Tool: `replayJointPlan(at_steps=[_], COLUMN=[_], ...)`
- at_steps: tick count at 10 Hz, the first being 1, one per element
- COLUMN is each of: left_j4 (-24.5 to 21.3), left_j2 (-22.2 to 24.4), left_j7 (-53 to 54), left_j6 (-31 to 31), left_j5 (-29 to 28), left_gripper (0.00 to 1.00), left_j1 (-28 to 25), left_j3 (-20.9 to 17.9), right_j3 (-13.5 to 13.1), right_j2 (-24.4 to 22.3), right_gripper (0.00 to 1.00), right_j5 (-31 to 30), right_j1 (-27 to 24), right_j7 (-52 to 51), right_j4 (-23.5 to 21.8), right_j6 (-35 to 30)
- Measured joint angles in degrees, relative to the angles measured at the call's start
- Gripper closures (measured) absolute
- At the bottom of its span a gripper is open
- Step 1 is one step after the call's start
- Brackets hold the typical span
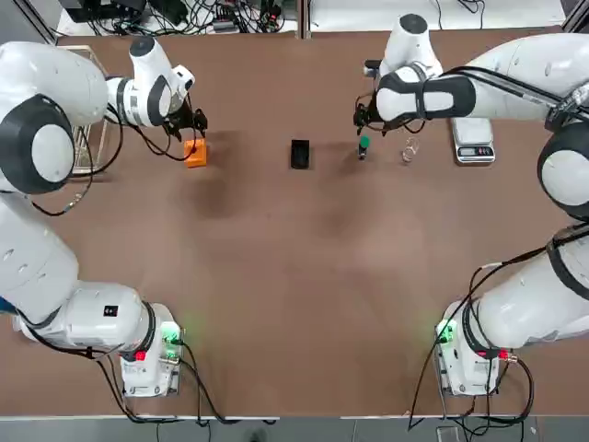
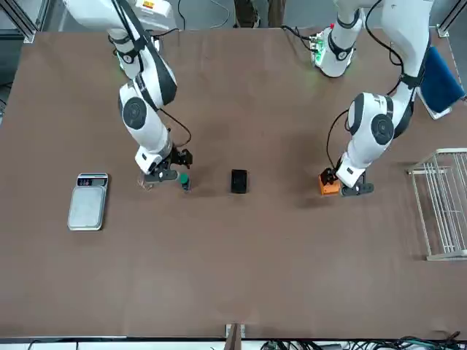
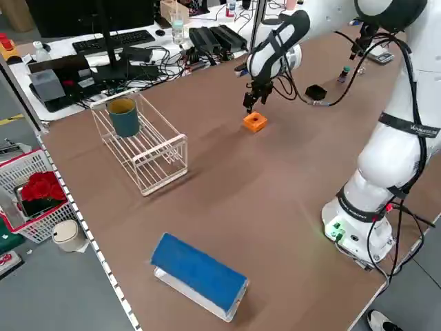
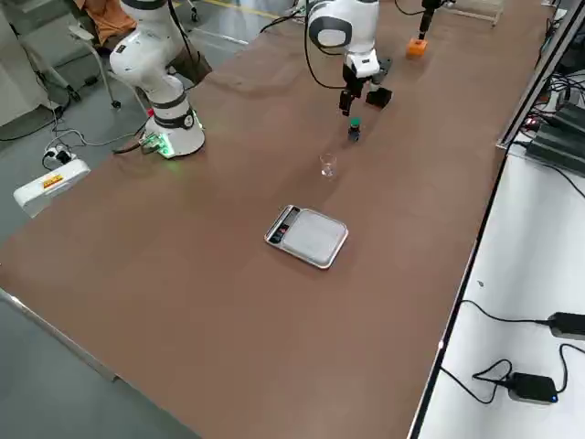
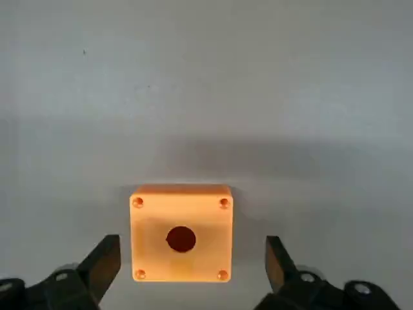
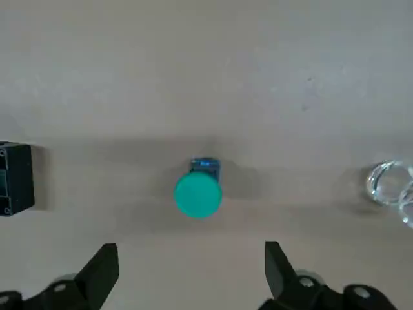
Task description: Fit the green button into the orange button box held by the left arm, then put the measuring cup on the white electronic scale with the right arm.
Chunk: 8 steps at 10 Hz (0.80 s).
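Even overhead light, soft shadows, sharp focus throughout.

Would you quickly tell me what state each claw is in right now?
Left claw: open, above the orange button box, not gripping it.
Right claw: open, holding nothing, above the green button.

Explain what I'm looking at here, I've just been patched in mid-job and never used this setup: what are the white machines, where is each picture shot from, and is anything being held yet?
Two white robot arms share a brown table. One picture looks straight down, one faces the arms from across the table, two look in from the sides, and two come from cameras on the wrists.

The left claw hangs open over the orange button box, fingers still above it, not gripping. The right claw hangs open over the green button. Nothing is held.

In a row on the table lie the box, a black block, the button, the clear measuring cup and the white electronic scale. A wire rack stands at the left arm's side.
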<state>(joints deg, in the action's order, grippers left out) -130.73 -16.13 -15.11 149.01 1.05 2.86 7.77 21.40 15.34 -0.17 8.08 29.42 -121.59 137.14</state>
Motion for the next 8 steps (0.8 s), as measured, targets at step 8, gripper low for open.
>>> replayJointPlan(at_steps=[8], left_j4=[-0.2], left_j2=[-5.0], left_j7=[0.0], left_j6=[5.9], left_j5=[0.0], left_gripper=[0.00], left_j1=[-0.1], left_j3=[-0.1], right_j3=[0.3], right_j2=[6.5], right_gripper=[0.02], right_j5=[-13.3], right_j1=[1.2], right_j7=[16.3], right_j4=[-1.1], right_j6=[8.1])
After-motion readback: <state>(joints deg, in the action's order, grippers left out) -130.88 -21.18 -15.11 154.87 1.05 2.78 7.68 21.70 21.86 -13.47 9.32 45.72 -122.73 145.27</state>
